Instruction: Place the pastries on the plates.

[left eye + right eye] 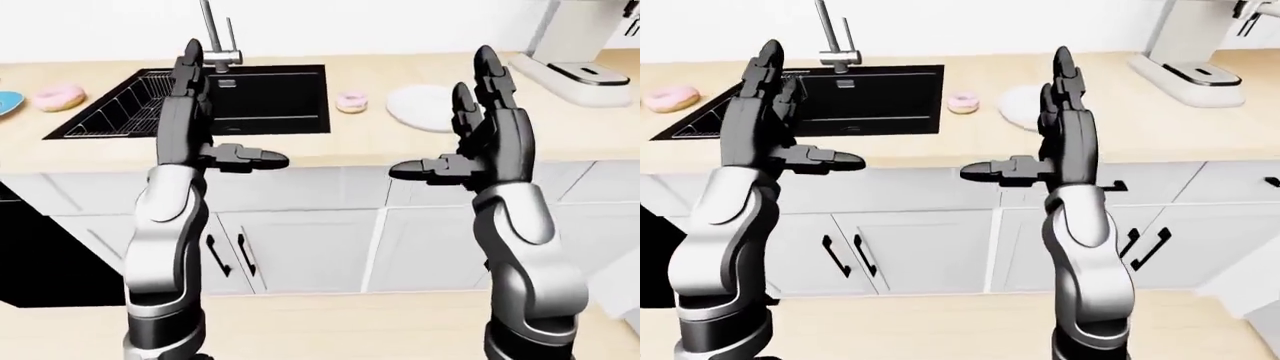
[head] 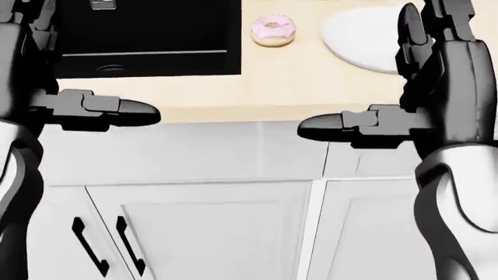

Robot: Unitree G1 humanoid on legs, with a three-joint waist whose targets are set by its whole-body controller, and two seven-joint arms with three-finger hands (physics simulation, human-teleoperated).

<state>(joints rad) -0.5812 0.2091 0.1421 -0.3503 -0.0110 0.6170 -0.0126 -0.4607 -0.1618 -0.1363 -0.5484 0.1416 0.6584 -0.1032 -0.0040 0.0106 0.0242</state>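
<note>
All three views look from the robot's head toward the kitchen units. The left-eye and right-eye views sit higher and wider, facing the surface (image 1: 400, 139), the sink (image 1: 260, 97) and the cabinet doors (image 1: 920, 247) below. The head view tilts down and frames more tightly, sharing with them the surface edge, the sink corner and a pink-iced doughnut (image 2: 273, 30).
</note>
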